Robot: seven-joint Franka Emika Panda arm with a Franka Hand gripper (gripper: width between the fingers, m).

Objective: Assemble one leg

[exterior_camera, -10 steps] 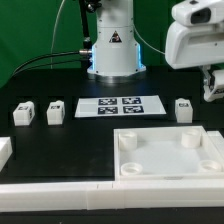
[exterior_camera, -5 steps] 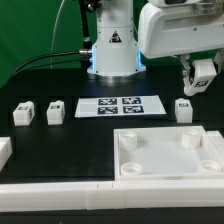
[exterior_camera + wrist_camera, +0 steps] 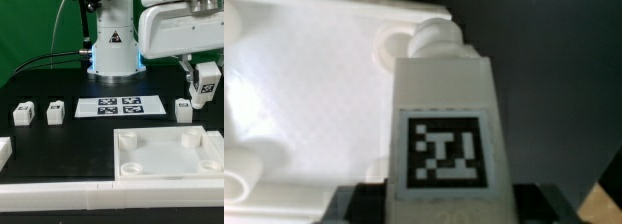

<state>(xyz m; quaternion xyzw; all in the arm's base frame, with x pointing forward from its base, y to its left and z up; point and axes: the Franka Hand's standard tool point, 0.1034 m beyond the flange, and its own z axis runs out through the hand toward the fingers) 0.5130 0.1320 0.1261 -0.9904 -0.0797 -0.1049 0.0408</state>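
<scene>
Gripper (image 3: 206,90) clamps tagged leg (image 3: 445,110) (held aloft), panel (image 3: 150,166) nearby.

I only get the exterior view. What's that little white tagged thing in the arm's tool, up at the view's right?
Observer: The wrist view shows it is a leg, a long white block with a narrower rounded tip at its free end.
Operator: Is it really being gripped?
Observer: Yes. The tool has dark fingers on both sides of the leg's near end, just past its tag.
Operator: What lies beyond it?
Observer: In the wrist view the white panel fills the background on one side of the leg, and dark table the other.
</scene>
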